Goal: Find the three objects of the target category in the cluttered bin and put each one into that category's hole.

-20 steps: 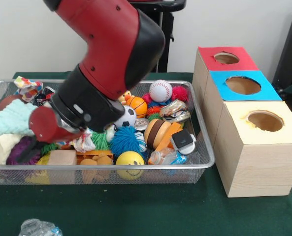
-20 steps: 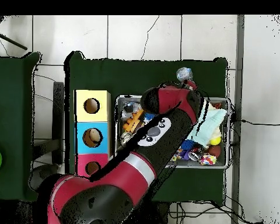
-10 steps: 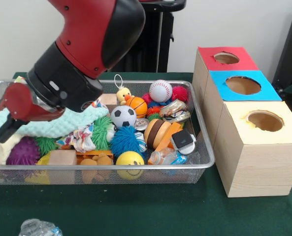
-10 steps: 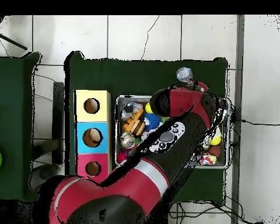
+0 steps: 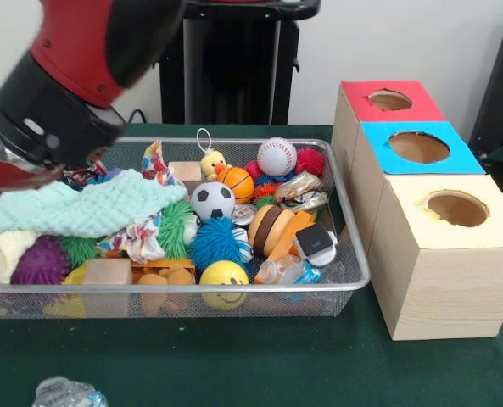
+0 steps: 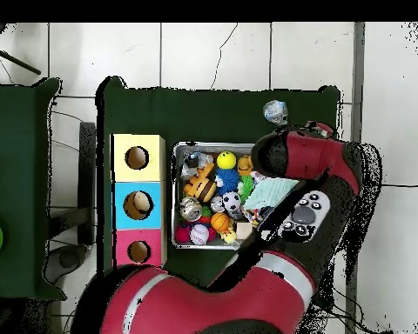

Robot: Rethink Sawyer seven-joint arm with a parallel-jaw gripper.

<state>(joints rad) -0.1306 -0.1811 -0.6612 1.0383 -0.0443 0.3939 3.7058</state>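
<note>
The red and black robot arm (image 5: 60, 80) stands over the left end of the wire mesh bin (image 5: 353, 254) in the front view. Its jaws lie outside the frame edge; whether they are open or holding anything cannot be told. The bin holds a mint knitted cloth (image 5: 73, 208), a soccer ball (image 5: 212, 202), a baseball (image 5: 276, 156) and a yellow smiley ball (image 5: 224, 275). Three wooden boxes with red (image 5: 390, 100), blue (image 5: 418, 147) and yellow (image 5: 456, 208) holed tops stand on the green tabletop (image 5: 259, 356), beyond the bin's opposite end from the arm.
</note>
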